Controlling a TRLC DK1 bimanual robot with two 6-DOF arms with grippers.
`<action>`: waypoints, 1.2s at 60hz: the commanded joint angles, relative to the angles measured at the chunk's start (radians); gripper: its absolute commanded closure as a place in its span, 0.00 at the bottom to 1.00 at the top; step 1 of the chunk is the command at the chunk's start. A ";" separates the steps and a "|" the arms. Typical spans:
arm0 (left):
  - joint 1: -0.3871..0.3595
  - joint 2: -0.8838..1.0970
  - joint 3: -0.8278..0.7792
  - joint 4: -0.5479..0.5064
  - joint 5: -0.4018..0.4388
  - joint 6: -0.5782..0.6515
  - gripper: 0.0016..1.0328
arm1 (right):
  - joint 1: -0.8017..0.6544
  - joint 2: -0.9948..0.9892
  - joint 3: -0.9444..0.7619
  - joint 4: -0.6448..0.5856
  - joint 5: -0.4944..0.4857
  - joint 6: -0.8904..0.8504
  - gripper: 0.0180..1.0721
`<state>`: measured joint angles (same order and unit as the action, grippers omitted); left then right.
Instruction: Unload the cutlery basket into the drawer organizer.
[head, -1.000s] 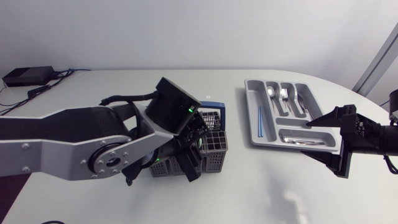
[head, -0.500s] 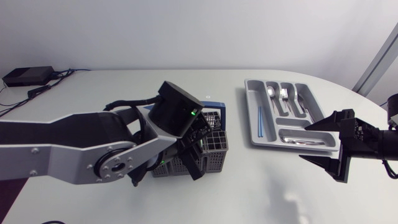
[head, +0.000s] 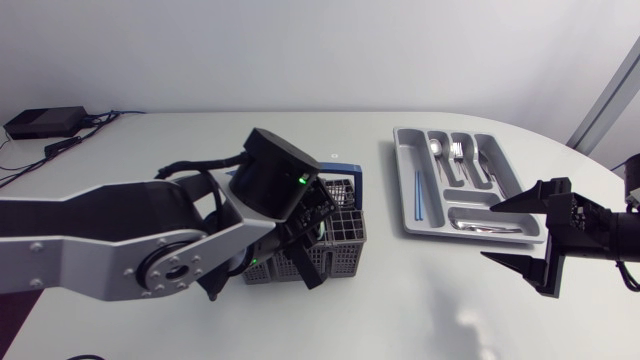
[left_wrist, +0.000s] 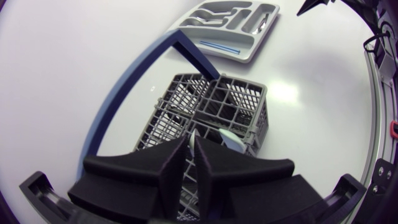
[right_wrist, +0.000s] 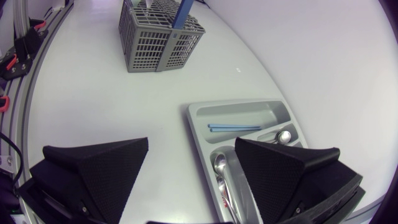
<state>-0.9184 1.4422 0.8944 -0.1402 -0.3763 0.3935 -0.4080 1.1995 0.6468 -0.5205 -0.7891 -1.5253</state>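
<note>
The grey mesh cutlery basket (head: 345, 240) with a blue handle (left_wrist: 124, 87) stands mid-table. My left gripper (head: 310, 240) is down over it. In the left wrist view the fingers (left_wrist: 191, 155) stand almost together, shut on a silver spoon (left_wrist: 227, 138) that rises from a front compartment. The grey drawer organizer (head: 410, 160) lies at the right back with spoons and forks (head: 457, 152) and a thin blue piece (head: 417, 192) in its compartments. My right gripper (head: 520, 235) hangs open just right of the organizer's near corner. The right wrist view shows its fingers (right_wrist: 191, 165) wide apart above the organizer (right_wrist: 199, 124), with the basket (right_wrist: 158, 40) far ahead.
A black box (head: 45, 122) with cables sits at the table's far left back corner. Bare white tabletop lies between the basket and the organizer and along the front edge.
My left gripper's fingers have closed in on the spoon inside the basket. The right arm has barely moved, staying by the organizer.
</note>
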 joint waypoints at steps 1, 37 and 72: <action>0.006 -0.057 -0.017 -0.002 -0.009 0.002 0.85 | 0.000 -0.021 -0.024 -0.024 -0.012 0.005 0.05; -0.013 -0.180 -0.048 -0.093 0.030 0.119 0.59 | 0.041 -0.170 -0.087 -0.092 -0.044 0.028 0.05; 0.139 -0.146 0.067 -0.257 0.386 0.723 0.30 | 0.009 -0.183 -0.111 -0.095 -0.050 -0.021 0.05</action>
<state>-0.7887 1.2564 0.9298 -0.3725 -0.0063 1.0176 -0.3889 1.0199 0.5587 -0.6029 -0.8268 -1.5219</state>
